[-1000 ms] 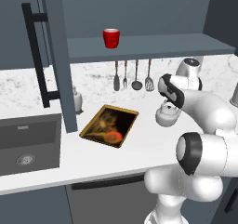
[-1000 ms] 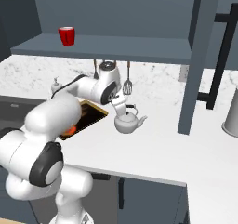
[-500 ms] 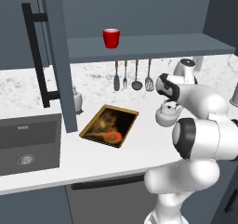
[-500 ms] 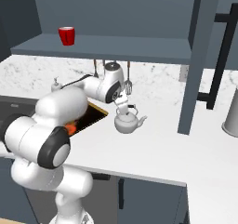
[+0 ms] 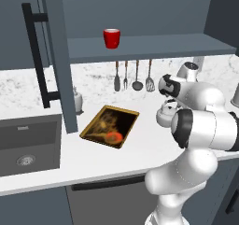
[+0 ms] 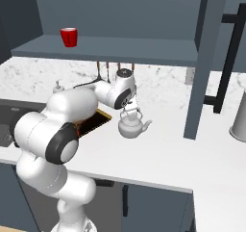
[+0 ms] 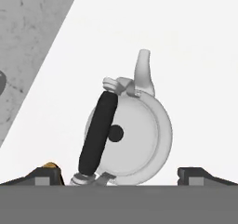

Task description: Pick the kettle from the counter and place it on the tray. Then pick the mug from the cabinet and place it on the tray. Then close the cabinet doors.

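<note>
Kitchen: white counter [image 5: 140, 144], sink [image 5: 28, 142], hanging utensils [image 5: 133, 77], wall cabinet [image 5: 140, 14].

The kettle [image 7: 139, 135] looks like smooth silvery-white metal with a matt black handle top. The bench [image 6: 163, 154] is plain smooth white. The tray [image 5: 110, 126] has a patterned golden-brown surface; the mug [image 5: 111, 38] is plain red.

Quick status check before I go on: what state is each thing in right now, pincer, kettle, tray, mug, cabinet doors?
Pincer: open, poised right over the kettle, holding nothing.
Kettle: upright on the counter, lid on, not gripped.
Tray: flat on the counter, nothing on it.
Mug: upright on the cabinet shelf.
Cabinet doors: open.
</note>
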{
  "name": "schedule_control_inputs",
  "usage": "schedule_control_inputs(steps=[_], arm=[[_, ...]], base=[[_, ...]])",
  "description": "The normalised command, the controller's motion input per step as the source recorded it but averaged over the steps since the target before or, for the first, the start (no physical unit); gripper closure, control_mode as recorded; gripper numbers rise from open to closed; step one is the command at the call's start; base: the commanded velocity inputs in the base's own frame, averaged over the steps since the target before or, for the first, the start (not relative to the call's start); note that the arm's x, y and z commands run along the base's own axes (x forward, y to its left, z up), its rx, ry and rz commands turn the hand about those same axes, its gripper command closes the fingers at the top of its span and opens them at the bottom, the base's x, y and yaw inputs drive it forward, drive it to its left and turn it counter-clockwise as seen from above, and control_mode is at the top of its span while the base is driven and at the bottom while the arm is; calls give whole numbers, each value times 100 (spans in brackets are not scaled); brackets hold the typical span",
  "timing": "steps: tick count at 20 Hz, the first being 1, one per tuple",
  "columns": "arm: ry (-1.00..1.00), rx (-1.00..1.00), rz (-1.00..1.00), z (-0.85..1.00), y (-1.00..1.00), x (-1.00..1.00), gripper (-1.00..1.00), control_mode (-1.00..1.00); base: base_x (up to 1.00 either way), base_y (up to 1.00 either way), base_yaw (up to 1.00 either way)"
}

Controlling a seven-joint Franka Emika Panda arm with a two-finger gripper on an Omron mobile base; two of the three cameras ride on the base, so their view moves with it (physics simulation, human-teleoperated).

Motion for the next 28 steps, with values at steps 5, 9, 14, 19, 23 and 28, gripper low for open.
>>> schedule_control_inputs(steps=[5, 9, 14, 19, 23, 28], arm=[[0, 8, -1, -9, -9, 17, -100, -100], [2, 6, -1, -7, -6, 18, -100, -100], [0, 4, -1, -8, -5, 15, -100, -100], [1, 0, -1, -17, 0, 21, -100, -100], [0, 0, 0, -14, 0, 11, -100, -100], [0, 0, 0, -6, -1, 6, 100, -100]], base=[[0, 0, 0], [0, 0, 0], [0, 0, 0], [0, 0, 0], [0, 0, 0], [0, 0, 0]])
